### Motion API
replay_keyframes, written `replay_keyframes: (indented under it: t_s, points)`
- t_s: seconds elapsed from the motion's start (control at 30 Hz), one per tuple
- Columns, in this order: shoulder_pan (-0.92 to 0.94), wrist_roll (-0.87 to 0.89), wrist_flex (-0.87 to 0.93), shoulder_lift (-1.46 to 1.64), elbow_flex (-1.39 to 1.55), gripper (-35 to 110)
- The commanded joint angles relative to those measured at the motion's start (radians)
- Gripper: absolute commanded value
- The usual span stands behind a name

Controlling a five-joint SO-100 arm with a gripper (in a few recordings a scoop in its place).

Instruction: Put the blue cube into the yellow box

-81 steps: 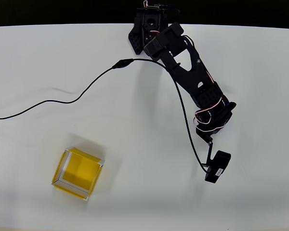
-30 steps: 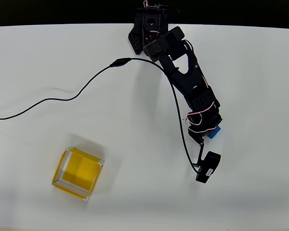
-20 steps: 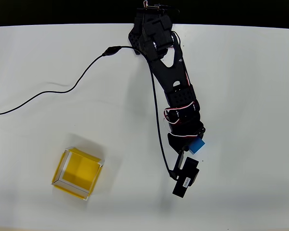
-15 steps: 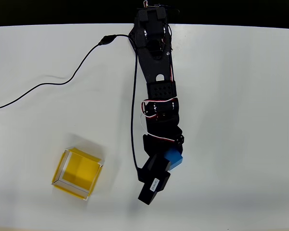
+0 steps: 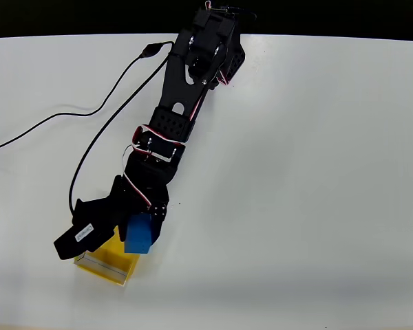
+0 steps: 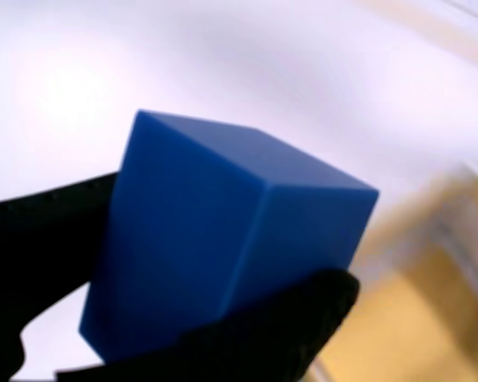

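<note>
1. Gripper (image 5: pixel 139 230) clenched on the blue cube (image 5: pixel 139 234); in the wrist view the black fingers (image 6: pixel 40 231) press its opposite faces, cube (image 6: pixel 223 239) filling the gap between them.
2. Yellow box (image 5: pixel 103 265) lies just beyond and below the fingertips, partly hidden under the arm.
3. Cube appears held clear of the table, probably so it passes over the box rim before release.

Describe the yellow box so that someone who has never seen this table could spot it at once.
Follow the black arm from the table's far edge down to its gripper, which holds a blue cube, in the overhead view. The yellow box sits right beneath that gripper, half hidden by it, near the table's front left. It is the one yellow thing there, a shallow tray with thin pale rims.
</note>
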Motion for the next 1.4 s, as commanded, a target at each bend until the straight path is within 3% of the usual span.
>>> replay_keyframes:
  t_s: [0.0, 0.63, 1.37]
  points:
    - [0.092, 0.011, -0.064, -0.014, -0.227, 17]
    - [0.064, 0.195, -0.253, -0.451, -0.612, 18]
    - [0.057, 0.129, -0.196, -0.592, -0.511, 22]
